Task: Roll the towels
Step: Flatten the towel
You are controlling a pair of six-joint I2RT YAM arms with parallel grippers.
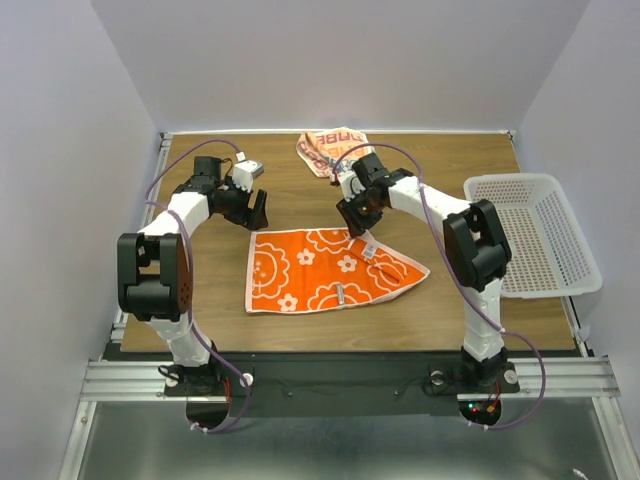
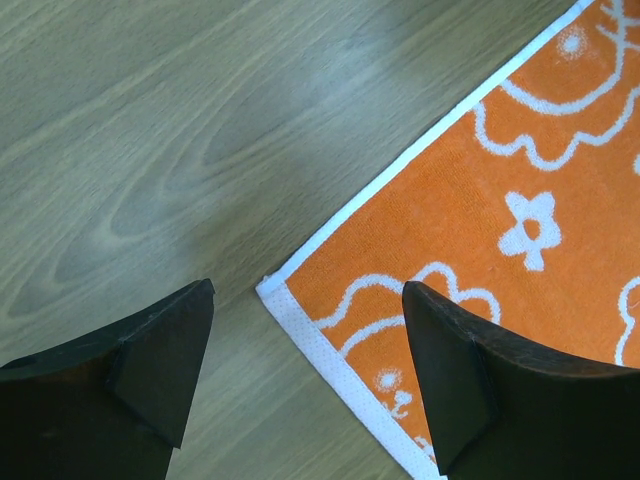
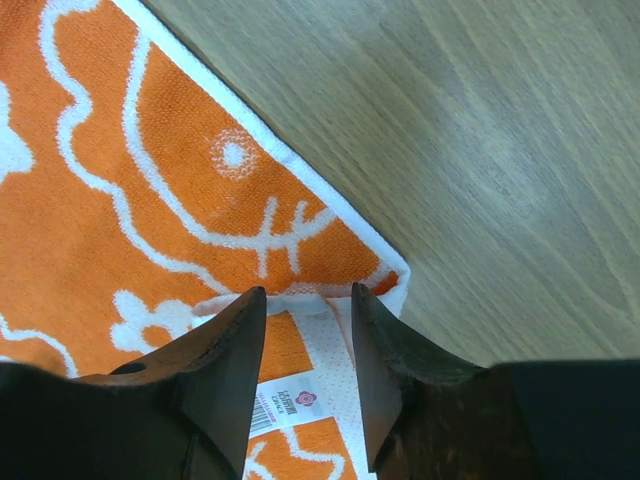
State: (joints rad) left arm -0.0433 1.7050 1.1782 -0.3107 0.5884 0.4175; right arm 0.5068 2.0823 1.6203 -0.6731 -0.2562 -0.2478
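— What sits on the table (image 1: 450, 180)?

— A white basket (image 1: 510, 182) at the right edge. An orange towel (image 1: 310, 275) lies flat at the middle, and a second towel (image 1: 330, 150) lies crumpled at the far side.

— And the arms?

— The left gripper (image 2: 308, 290) is spread wide over the flat towel's far-left corner. The right gripper (image 3: 308, 292) is narrowly parted, straddling the turned-over far-right hem beside a label (image 3: 290, 405).
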